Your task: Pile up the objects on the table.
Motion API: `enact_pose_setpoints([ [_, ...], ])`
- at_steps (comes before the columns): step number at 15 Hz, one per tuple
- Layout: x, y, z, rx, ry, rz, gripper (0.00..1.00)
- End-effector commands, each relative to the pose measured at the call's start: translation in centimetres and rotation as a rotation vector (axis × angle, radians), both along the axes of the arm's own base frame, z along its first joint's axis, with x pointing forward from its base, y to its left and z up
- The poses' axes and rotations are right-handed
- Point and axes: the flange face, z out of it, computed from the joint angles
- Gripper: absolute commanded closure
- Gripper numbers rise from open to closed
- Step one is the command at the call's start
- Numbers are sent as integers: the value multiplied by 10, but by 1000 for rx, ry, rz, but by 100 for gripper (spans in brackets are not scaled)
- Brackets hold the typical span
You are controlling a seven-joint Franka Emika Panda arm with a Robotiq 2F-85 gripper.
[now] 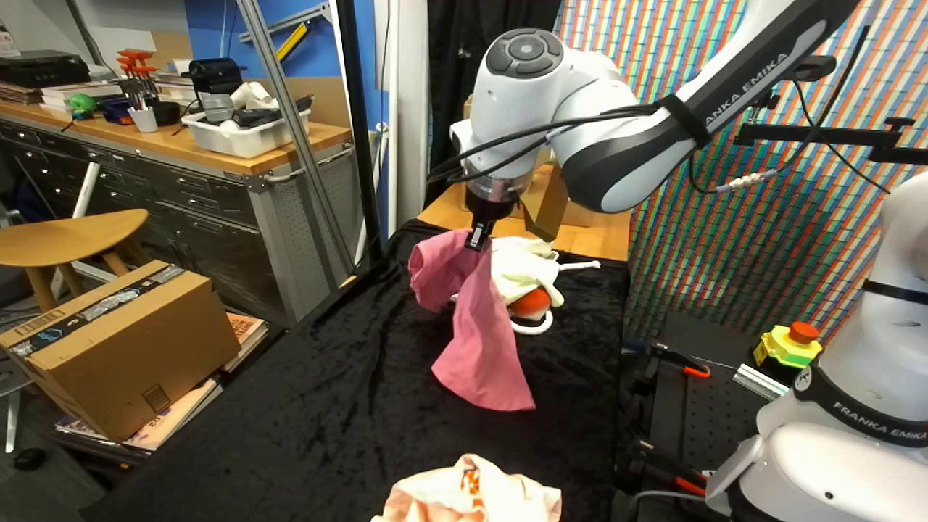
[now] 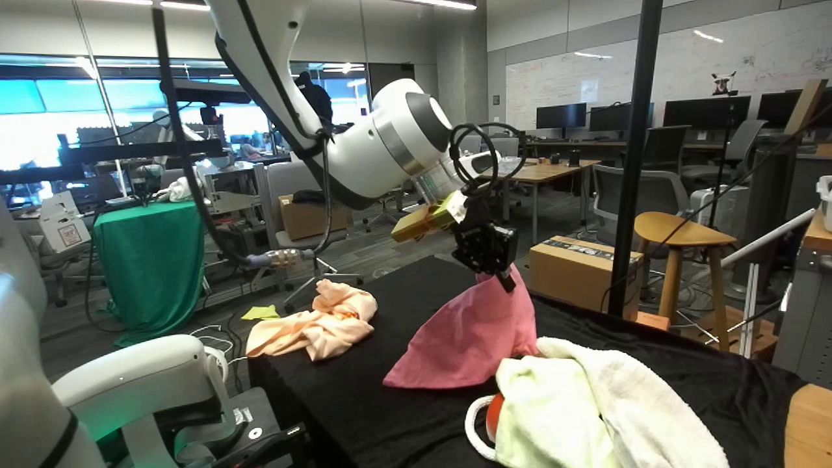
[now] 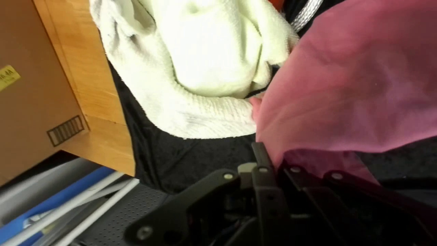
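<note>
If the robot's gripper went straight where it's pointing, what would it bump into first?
Apart from the pink cloth it holds, the gripper would probably meet the black-covered tabletop first, though the edge of the white towel might come sooner; depth is unclear.

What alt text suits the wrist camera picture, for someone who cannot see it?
A black gripper pinches a pink cloth that fills the upper right. Beside it, bunched pale towelling lies on black fabric, with a cardboard box at far left.
</note>
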Motion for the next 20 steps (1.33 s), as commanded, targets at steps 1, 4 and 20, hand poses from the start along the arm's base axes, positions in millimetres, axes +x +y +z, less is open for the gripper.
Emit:
enact_pose_setpoints([
  [1,-11,-29,37,21,-125,-153,97],
  [4,-6,-61,64,52,-198,-297,97],
  [20,56,-156,72,41,-239,-804,60],
])
